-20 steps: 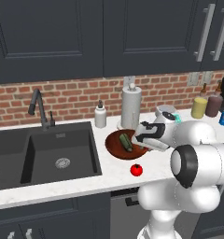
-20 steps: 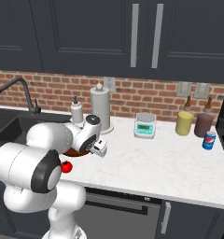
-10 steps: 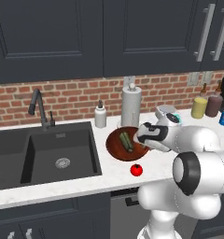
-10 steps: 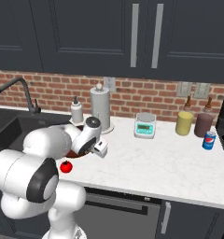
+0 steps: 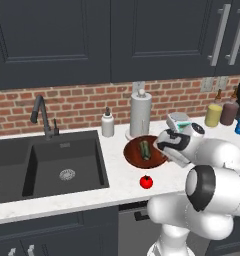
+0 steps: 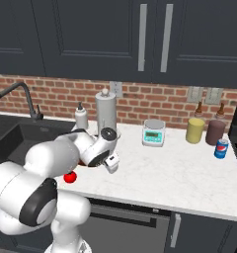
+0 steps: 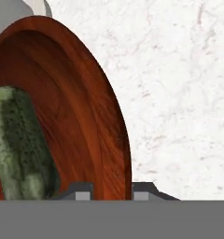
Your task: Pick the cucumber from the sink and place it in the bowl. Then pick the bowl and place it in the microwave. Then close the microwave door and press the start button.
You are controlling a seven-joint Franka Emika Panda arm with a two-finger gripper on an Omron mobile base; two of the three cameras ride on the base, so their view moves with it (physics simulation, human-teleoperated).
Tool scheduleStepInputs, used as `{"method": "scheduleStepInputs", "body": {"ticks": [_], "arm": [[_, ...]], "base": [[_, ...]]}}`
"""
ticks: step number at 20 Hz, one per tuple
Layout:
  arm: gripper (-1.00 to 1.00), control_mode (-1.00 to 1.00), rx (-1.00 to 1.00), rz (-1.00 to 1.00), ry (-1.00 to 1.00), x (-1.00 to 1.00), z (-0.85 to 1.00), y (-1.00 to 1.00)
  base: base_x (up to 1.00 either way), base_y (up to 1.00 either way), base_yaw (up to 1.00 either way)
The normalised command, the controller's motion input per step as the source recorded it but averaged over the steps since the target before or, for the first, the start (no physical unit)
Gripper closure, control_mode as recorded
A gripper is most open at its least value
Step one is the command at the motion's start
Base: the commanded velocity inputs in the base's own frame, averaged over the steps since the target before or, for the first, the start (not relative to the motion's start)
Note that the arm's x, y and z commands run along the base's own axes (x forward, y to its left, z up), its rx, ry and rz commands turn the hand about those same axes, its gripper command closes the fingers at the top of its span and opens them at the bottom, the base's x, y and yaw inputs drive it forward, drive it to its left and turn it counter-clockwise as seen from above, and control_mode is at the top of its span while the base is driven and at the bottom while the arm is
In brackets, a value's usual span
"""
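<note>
Two dark fingertips [image 7: 84, 191] of your gripper [image 7: 112, 190] straddle the reddish-brown wooden bowl's [image 7: 76, 116] rim, narrowly apart. Your stubby green cucumber [image 7: 20, 144] lies inside, just left of them.

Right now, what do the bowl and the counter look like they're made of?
The bowl looks like polished wood: reddish-brown with darker grain streaks curving round its inside, and a slight sheen. The counter looks like smooth white marble or stone, with faint grey-pink veins and speckles. Both are only rendered looks, so it's a guess.
</note>
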Motion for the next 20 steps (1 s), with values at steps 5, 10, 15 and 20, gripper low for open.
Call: {"method": "scheduleStepInputs", "body": {"ticks": [5,10,15,20], "arm": [[1.0,-1.0,0.18,-0.24,0.13,-0.04,0.39,-0.36],[1.0,-1.0,0.16,-0.24,0.0,-0.25,0.33,-0.13],[1.0,-1.0,0.06,-0.26,-0.15,-0.24,0.38,-0.01],[1.0,-1.0,0.0,-0.24,-0.06,-0.16,0.46,0.03]], "base": [[0.0,0.0,0.0],[0.0,0.0,0.0],[0.0,0.0,0.0],[0.0,0.0,0.0]]}}
